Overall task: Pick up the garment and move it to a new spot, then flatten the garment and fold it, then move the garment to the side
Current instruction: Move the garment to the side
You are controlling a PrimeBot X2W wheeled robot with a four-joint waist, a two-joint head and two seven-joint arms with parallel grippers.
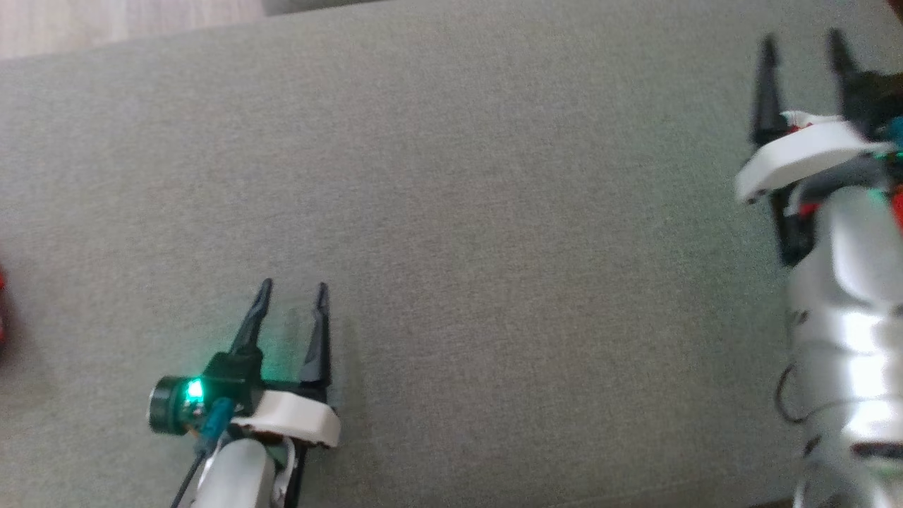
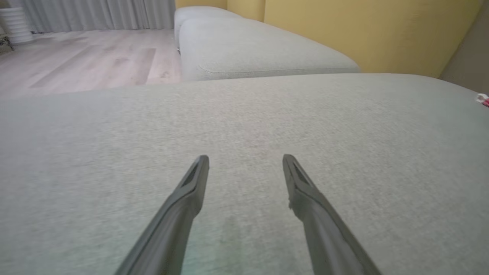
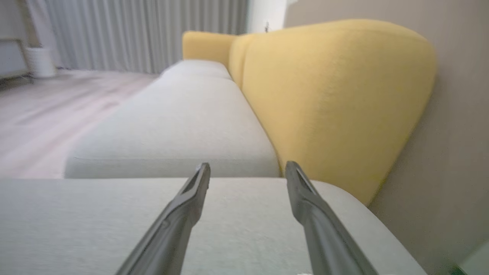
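Prob. home living rm, grey sofa seat, yellow backrest, curtains, wood floor

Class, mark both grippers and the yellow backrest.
left gripper (image 1: pixel 294 286): head view, between fingertips.
right gripper (image 1: pixel 801 37): head view, between fingertips.
yellow backrest (image 3: pixel 328 95): right wrist view, front face.

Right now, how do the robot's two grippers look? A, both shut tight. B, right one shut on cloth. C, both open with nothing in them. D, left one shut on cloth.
C: the left gripper and the right gripper both stand spread wide, with bare grey sofa cushion showing through each gap.
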